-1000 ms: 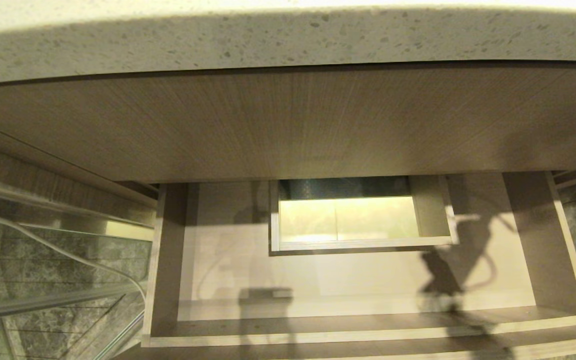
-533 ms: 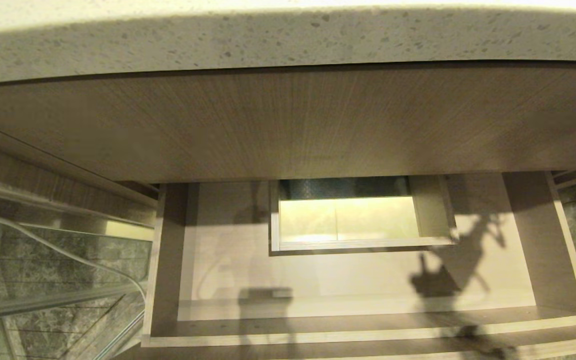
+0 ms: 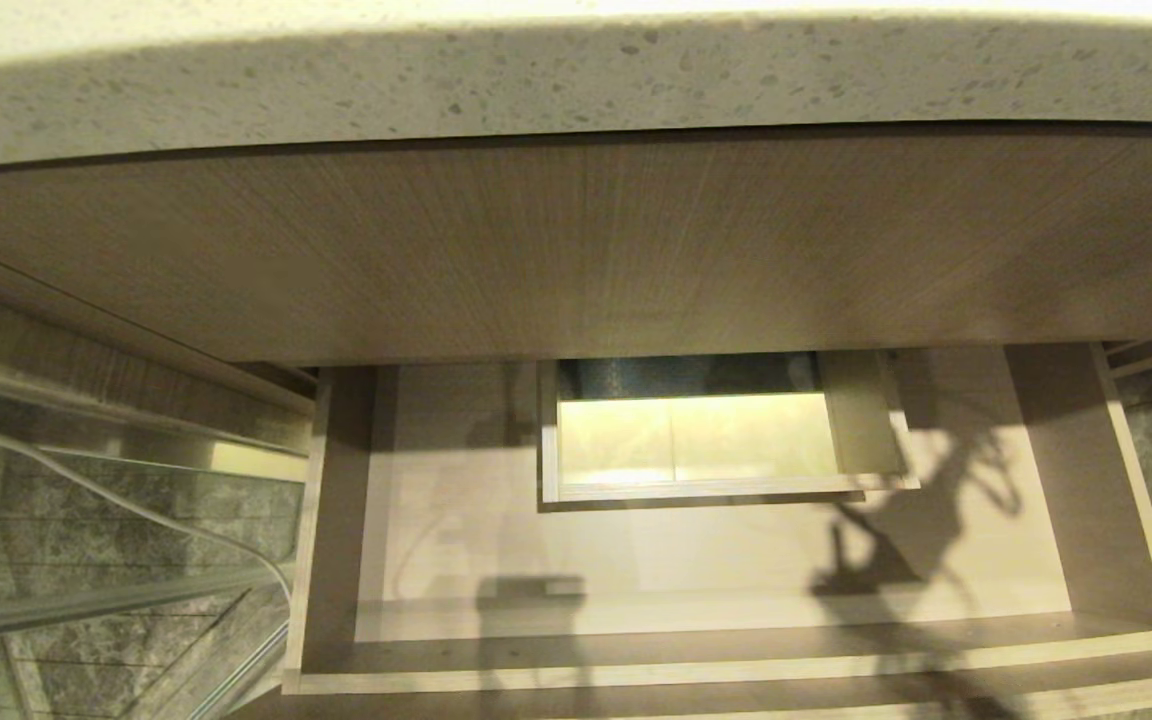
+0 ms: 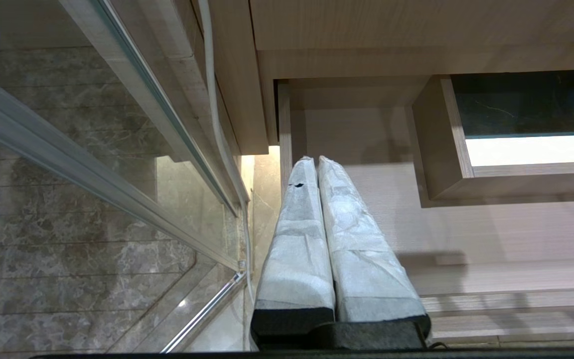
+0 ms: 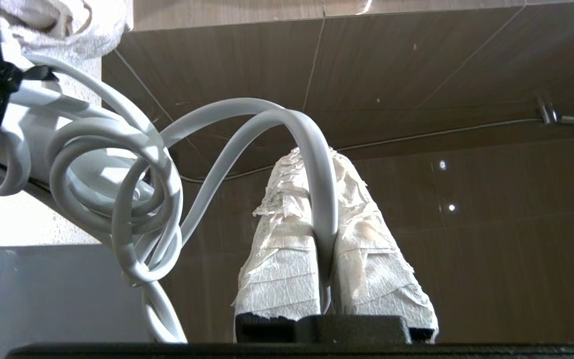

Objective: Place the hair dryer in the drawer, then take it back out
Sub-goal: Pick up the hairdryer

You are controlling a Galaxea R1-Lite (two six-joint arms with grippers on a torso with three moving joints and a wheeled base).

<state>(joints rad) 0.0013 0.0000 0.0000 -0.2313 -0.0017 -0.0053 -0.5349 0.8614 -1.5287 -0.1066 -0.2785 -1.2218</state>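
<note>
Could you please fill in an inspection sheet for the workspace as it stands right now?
Surface: speckled stone countertop above a wood-grain panel.
Job's things: drawer pulled open, floor bare; hair dryer's cord pinched in the right hand.
Clutter: a white towel.
Hands: left hand shut, empty, beside the drawer; right hand shut on the cord.
Cables: pale cable along the glass.
Surroundings: glass panel, marble tiles.

Shadow on the drawer (image 3: 696, 560) floor, right side, shifted left and changed shape; cord loop outline now spread wider.
</note>
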